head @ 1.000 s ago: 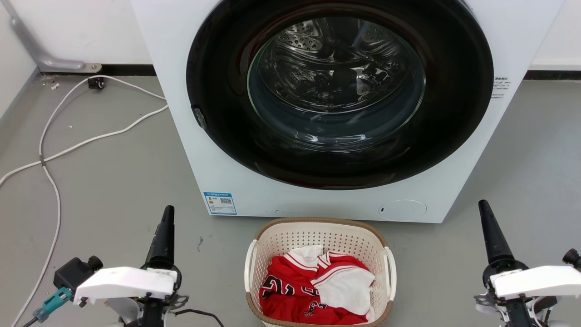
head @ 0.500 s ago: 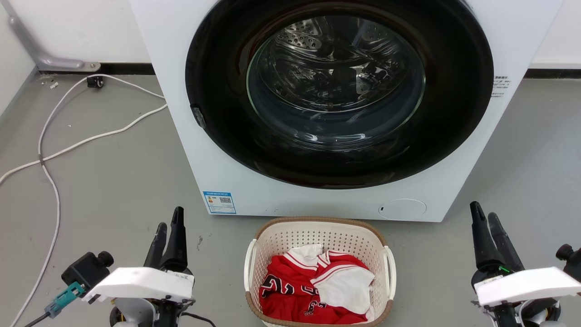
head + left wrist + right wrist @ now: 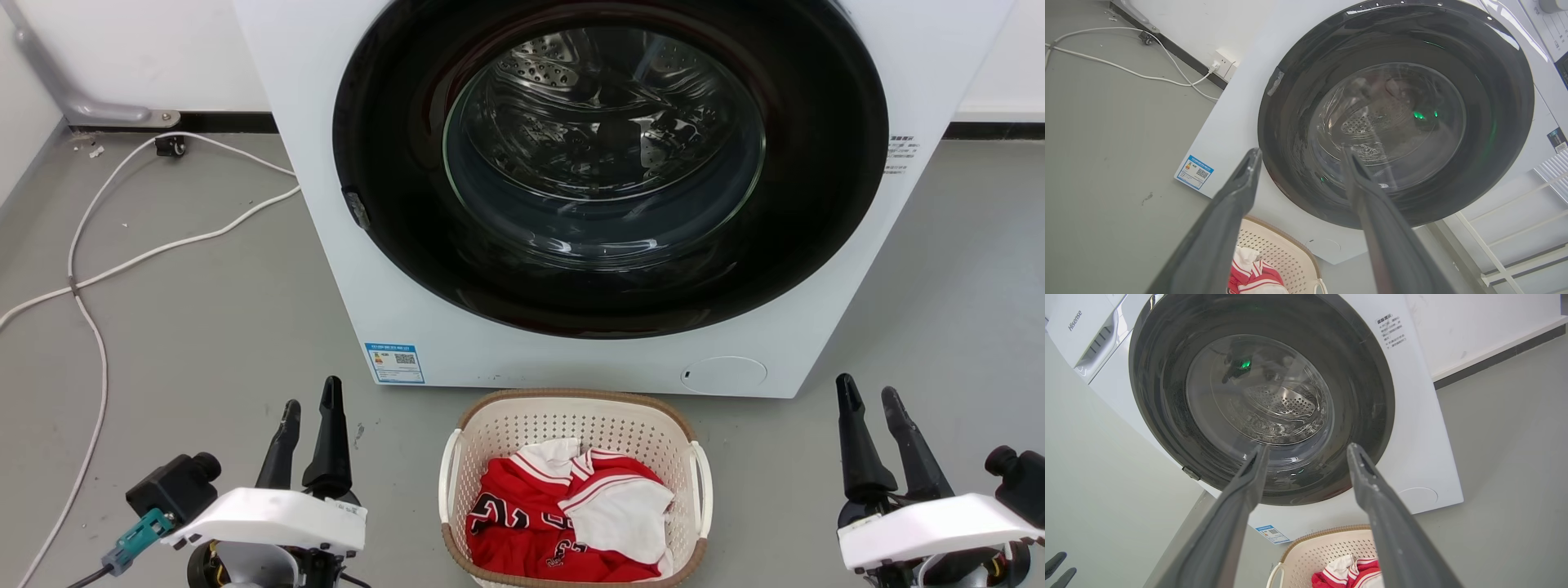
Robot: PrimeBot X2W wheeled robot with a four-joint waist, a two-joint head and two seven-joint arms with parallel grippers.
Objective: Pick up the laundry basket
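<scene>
While the laundry basket (image 3: 522, 433) is standing on the grey floor (image 3: 204, 343) just in front of the washing machine (image 3: 343, 269), I am holding both grippers low at its sides and well apart from it. My left gripper (image 3: 310, 394) is hovering to the left of the basket and my right gripper (image 3: 865, 386) to the right of it; both are pointing toward the machine, and both are spread wide, with a clear gap between the two dark fingers (image 3: 331, 441) and nothing inside it. Through each wrist camera I am looking between my fingers at the round door (image 3: 1396, 122), and the basket is sitting at the very bottom of those views, so I am judging that neither gripper is aiming at it yet. The basket is carrying red and white clothes (image 3: 522, 523), heaped below the brown rim (image 3: 571, 396), and its left handle (image 3: 446, 478) and right handle (image 3: 704, 490), two white loops, are standing free on the two sides. I am taking the step in hand to be the approach: nothing is touching the basket and the lift is not yet begun. The next move is asking me to turn both wrists inward and down, to bring each gripper to the handle on its own side, to slide a finger through the loop, and then to close on it. Both sides are needing to rise together, or the basket is tipping.
</scene>
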